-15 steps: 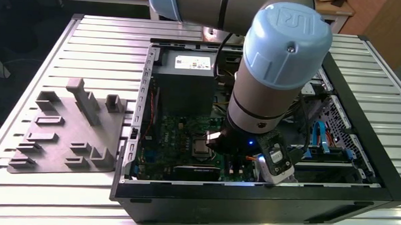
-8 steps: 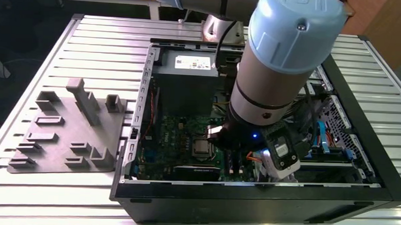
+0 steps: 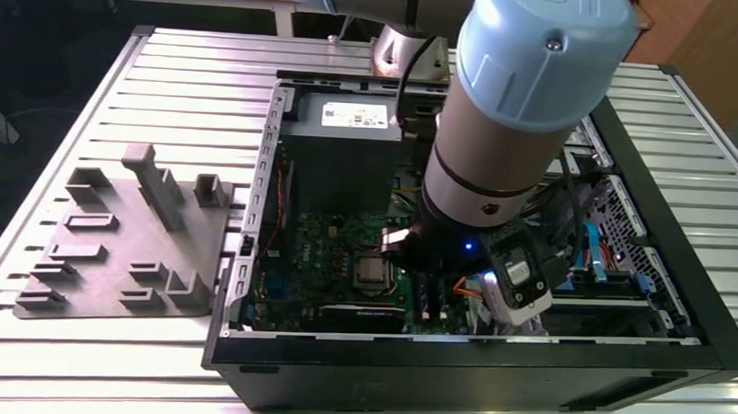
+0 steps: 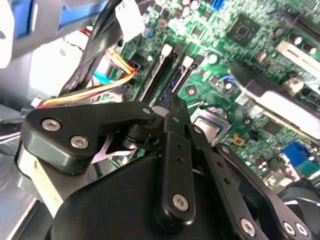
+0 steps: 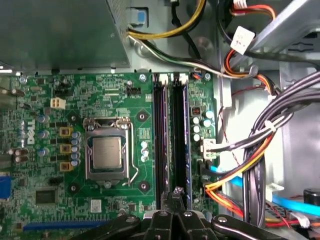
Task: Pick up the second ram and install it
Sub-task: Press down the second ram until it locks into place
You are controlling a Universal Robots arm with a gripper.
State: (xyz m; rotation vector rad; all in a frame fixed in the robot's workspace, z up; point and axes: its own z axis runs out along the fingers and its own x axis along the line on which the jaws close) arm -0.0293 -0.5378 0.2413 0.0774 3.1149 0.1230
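My gripper [image 5: 176, 194] hangs low inside the open computer case [image 3: 463, 346], over the green motherboard [image 5: 45, 165]. Its fingertips look pressed together, with no gap between them. Two long black memory slots run side by side past the processor socket [image 5: 107, 152]. The second ram [image 5: 181, 140] is a thin dark stick with a blue-green edge, standing edge-on in the slot nearer the cables, level with the board. The fingertips sit over its near end; contact is hidden. In the second wrist view the gripper [image 4: 172, 102] points at that same ram [image 4: 181, 75]. The exterior view has the gripper [image 3: 431, 269] beneath the arm's wrist.
Bundled cables [image 5: 260, 150] crowd the side of the slots away from the socket. The grey power-supply box [image 3: 341, 142] fills the case's far end. A grey tray [image 3: 122, 244] with upright blocks lies on the slatted table at the exterior view's left. Drive bays [image 3: 620, 243] line the case's other side.
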